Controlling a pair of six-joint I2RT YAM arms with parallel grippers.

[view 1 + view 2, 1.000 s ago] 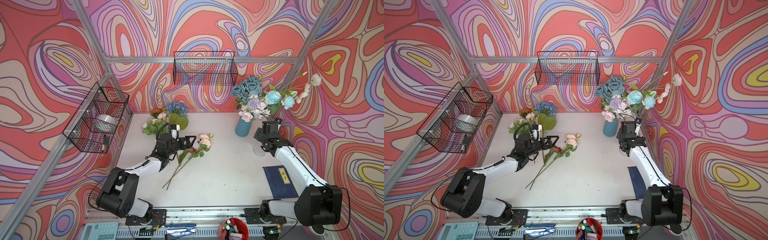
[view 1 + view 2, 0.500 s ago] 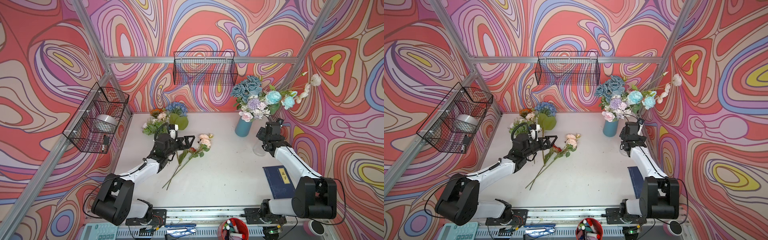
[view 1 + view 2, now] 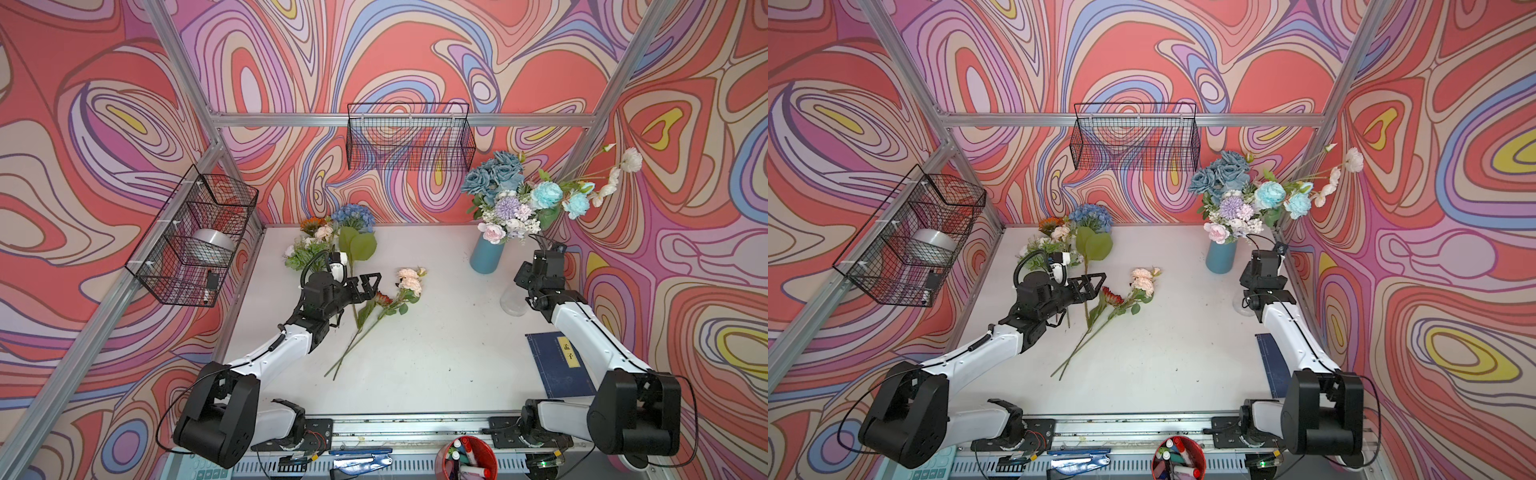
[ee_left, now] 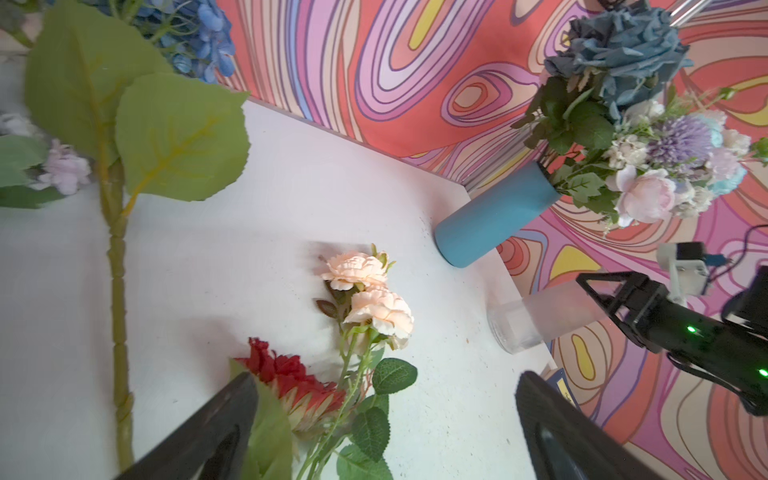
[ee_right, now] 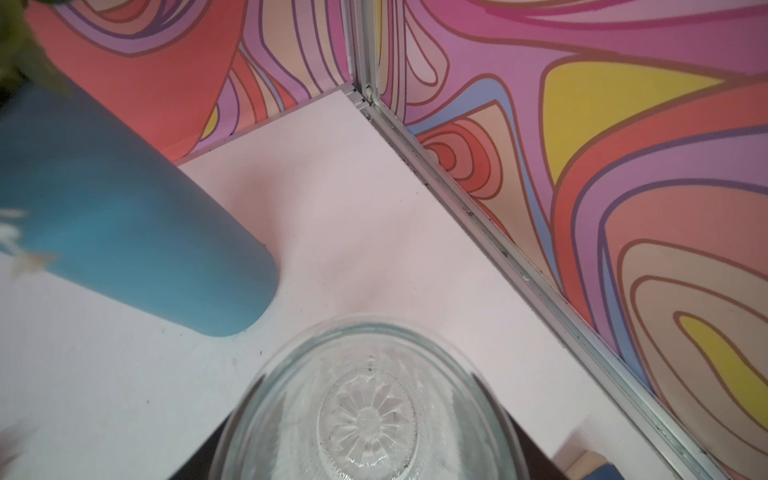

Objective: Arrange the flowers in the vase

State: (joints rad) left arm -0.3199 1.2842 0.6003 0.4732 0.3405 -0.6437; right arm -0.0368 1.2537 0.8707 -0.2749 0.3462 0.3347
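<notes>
**Left gripper** (image 3: 369,286): jaws spread wide, nothing held. It hangs over the red daisy (image 3: 383,298), whose head lies just beside one finger (image 4: 216,428). Against a second ago the tip has barely shifted, while the arm's large black joint near the base has sunk lower and outward.

**Right gripper** (image 5: 363,457): straddles a clear glass jar (image 3: 512,299) from above. Its fingers press the glass. Jar and wrist stand much where they did.

**Flowers** (image 3: 513,203): most stand in the blue vase (image 3: 486,259) at the back right (teal, lilac, pink and white heads). The peach roses (image 3: 409,279) and the daisy lie mid-table, stems side by side. A blue hydrangea (image 3: 353,216), an orange sunflower (image 3: 312,225) and others are heaped at the back left. None has moved.

**In the way:** a thick leafy stem (image 4: 118,291) passes beneath the left gripper, just beside the daisy. The jar stands near the vase.

**Surroundings:** blue book (image 3: 552,365), partly under the right arm; back-wall basket (image 3: 411,137); side-wall basket (image 3: 187,245); red cup (image 3: 467,457) of markers at the front edge.
</notes>
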